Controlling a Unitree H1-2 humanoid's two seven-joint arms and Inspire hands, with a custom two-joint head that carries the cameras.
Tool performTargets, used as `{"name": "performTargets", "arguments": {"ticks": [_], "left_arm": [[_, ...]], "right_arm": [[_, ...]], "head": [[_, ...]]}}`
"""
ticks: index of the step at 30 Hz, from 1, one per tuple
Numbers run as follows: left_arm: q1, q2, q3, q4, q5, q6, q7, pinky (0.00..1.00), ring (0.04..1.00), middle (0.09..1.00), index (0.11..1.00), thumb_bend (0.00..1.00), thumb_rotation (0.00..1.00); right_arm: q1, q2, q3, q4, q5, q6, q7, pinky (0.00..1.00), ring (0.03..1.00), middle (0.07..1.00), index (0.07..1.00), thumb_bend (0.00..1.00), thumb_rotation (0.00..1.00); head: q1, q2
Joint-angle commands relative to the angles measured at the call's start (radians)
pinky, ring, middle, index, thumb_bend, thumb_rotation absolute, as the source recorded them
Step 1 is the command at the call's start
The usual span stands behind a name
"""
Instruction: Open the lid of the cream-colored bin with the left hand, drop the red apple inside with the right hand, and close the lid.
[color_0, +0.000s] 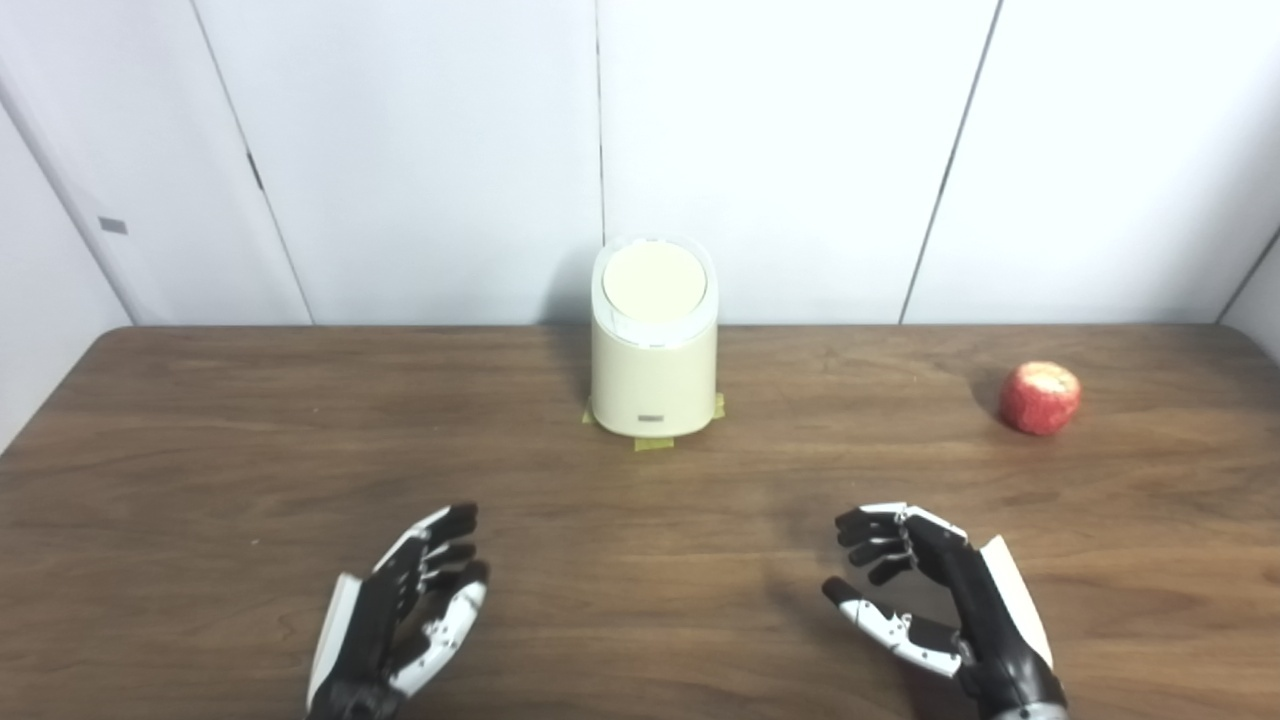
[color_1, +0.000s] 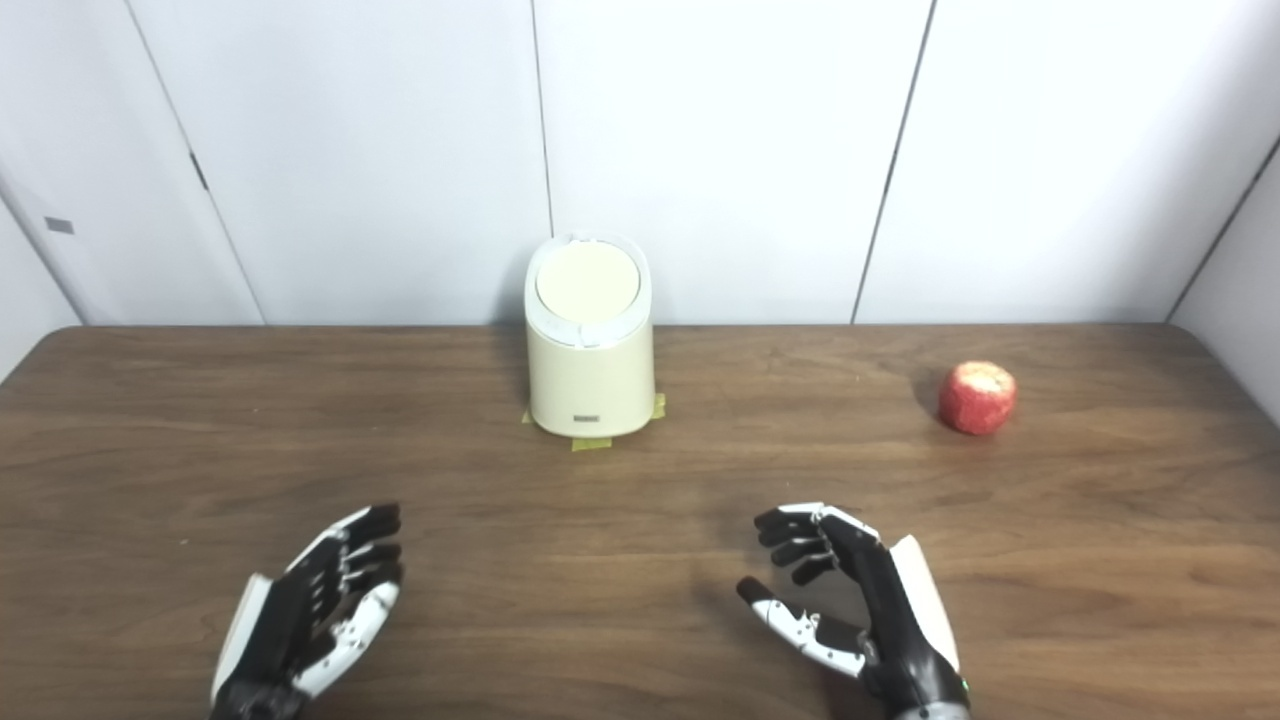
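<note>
A cream bin (color_0: 653, 345) stands upright at the far middle of the brown wooden bench (color_0: 200, 480), close to the white panelled wall (color_0: 420, 150). Its round lid (color_0: 654, 282) lies flat on top, closed. A small dark label shows low on the bin's near face, and bits of yellowish tape (color_0: 655, 443) stick out from under its base on the near side and at both lower corners.

The red apple (color_0: 1040, 397) sits on the bench at the far right, well apart from the bin and about level with its base. Its top looks paler and mottled, and it casts a small shadow to its left.

The left robot hand (color_0: 405, 610) hovers over the near left of the bench, palm turned inward towards the middle, its fingers apart and lightly curled, holding nothing. The right robot hand (color_0: 930, 600) hovers over the near right, palm also facing inward, fingers (color_0: 875, 540) bent and the thumb (color_0: 880, 620) held away below them, with nothing between them. Both are well short of the bin, which stands farther back and between them. The right robot hand is nearer than the apple and to its left, with bare wood between the two. Neither touches bin, lid or apple.
</note>
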Motion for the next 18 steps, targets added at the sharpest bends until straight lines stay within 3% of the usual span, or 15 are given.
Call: {"name": "performTargets", "arguments": {"ticks": [1, 5, 9, 14, 18], "left_arm": [[-0.100, 0.010, 0.006, -0.059, 0.032, 0.054, -0.030, 0.87, 0.928, 0.933, 0.926, 0.75, 0.91], [-0.236, 0.022, 0.018, -0.074, 0.061, 0.146, -0.065, 0.92, 0.972, 0.977, 0.975, 0.79, 0.96], [-0.393, 0.020, 0.045, -0.052, 0.045, 0.227, -0.112, 0.98, 0.999, 0.999, 0.999, 0.76, 0.90], [-0.572, -0.018, 0.087, 0.032, 0.162, 0.239, -0.196, 1.00, 1.000, 1.000, 1.000, 0.80, 0.85], [-0.668, -0.060, 0.105, 0.106, 0.318, 0.239, -0.279, 1.00, 1.000, 1.000, 1.000, 0.77, 0.96]], "right_arm": [[-0.041, 0.010, -0.002, 0.001, -0.003, -0.059, -0.020, 0.47, 0.567, 0.609, 0.617, 0.29, 0.14], [-0.055, 0.006, -0.004, 0.028, -0.008, -0.073, -0.024, 0.47, 0.568, 0.610, 0.616, 0.29, 0.14], [-0.063, 0.007, -0.007, 0.036, -0.002, -0.067, -0.019, 0.47, 0.568, 0.611, 0.619, 0.30, 0.16], [-0.072, 0.005, -0.005, 0.050, -0.012, -0.070, -0.021, 0.45, 0.557, 0.610, 0.622, 0.30, 0.15], [-0.081, 0.002, -0.003, 0.060, -0.011, -0.070, -0.016, 0.44, 0.547, 0.610, 0.625, 0.30, 0.16]], "head": [[0.003, -0.005], [0.008, -0.009], [0.011, -0.010], [0.011, -0.015], [0.011, -0.019]]}}
